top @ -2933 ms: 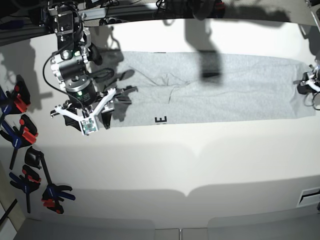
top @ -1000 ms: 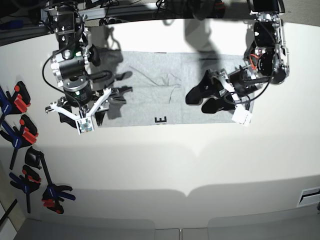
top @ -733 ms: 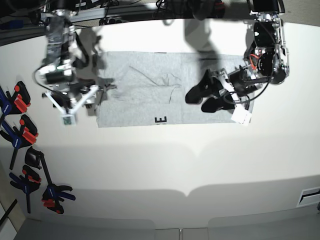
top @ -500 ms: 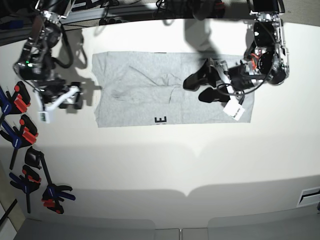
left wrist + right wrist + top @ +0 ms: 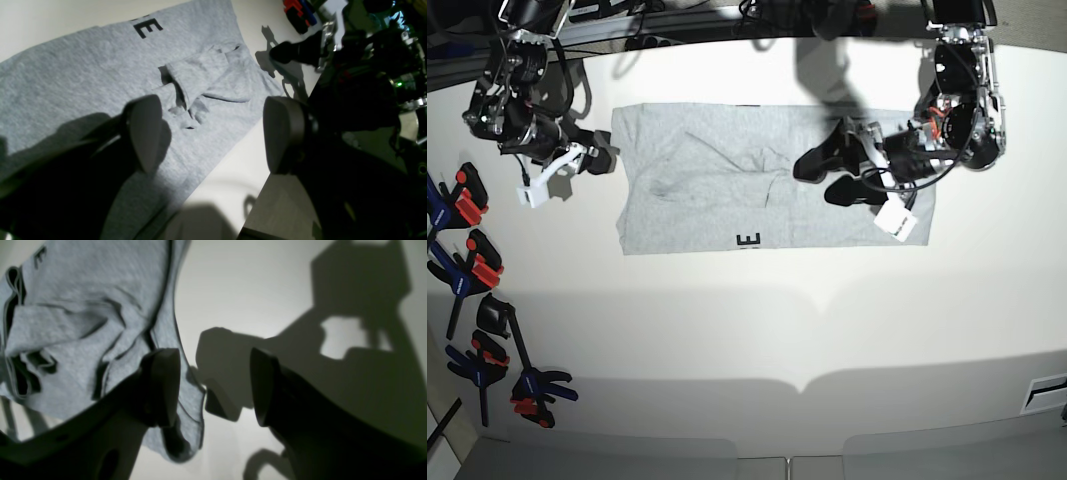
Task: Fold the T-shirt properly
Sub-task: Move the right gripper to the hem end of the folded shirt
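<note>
L hand [image 5: 811,180] over gray tee [image 5: 705,215], open

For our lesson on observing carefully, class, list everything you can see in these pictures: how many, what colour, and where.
T-shirt: one, heather grey, partly folded on the table
Letter E: one, black, on the shirt's near edge in the base view
Table: one, white, under the shirt
Clamps: several, black and blue with red parts, along the base view's left side
Left arm: one, black and silver, base view's right
Right arm: one, black and silver, base view's left
Left gripper: one, black, open over the shirt
Right gripper: one, black, open by the shirt's end
</note>
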Available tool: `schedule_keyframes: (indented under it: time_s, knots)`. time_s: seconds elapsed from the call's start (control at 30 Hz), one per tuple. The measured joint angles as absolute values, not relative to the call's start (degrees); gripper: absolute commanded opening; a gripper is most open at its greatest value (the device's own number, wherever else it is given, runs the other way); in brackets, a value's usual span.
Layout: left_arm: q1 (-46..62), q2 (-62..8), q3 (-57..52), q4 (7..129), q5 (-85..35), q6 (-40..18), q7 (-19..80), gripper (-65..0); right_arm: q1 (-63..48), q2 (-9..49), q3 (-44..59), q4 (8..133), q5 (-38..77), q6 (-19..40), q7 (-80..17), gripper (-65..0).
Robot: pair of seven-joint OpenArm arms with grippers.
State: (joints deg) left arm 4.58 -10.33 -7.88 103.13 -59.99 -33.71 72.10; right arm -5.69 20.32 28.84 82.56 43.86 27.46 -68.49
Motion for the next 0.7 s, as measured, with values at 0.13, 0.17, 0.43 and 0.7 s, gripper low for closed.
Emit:
schedule_keyframes:
  time_s: [0.13, 0.17, 0.43, 0.7]
  knots:
    - [4.58, -10.31, -7.86, 103.13, -60.05, -33.71, 73.01, -20.5, -5.34, 15.84, 28.93, 82.54, 42.81, 28.82, -68.29, -33.6]
    - [4.58, -10.31, -7.88, 103.13, -59.99, -33.74, 73.58, -20.5, -5.19, 14.26, 28.93, 82.7, 41.5, 29.52, -66.96, -33.6]
    - [4.58, -10.33, -7.88, 103.13, -60.01, -33.71, 73.54, -20.5, -4.75, 3.68, 28.95, 83.05, 36.58, 30.02, -60.29, -33.7]
    - [4.58, -10.33, -7.88, 103.13, -59.99, -33.71, 73.54, -20.5, -4.54, 2.59, 28.93, 82.83, 35.55, 30.24, -60.47, -61.0]
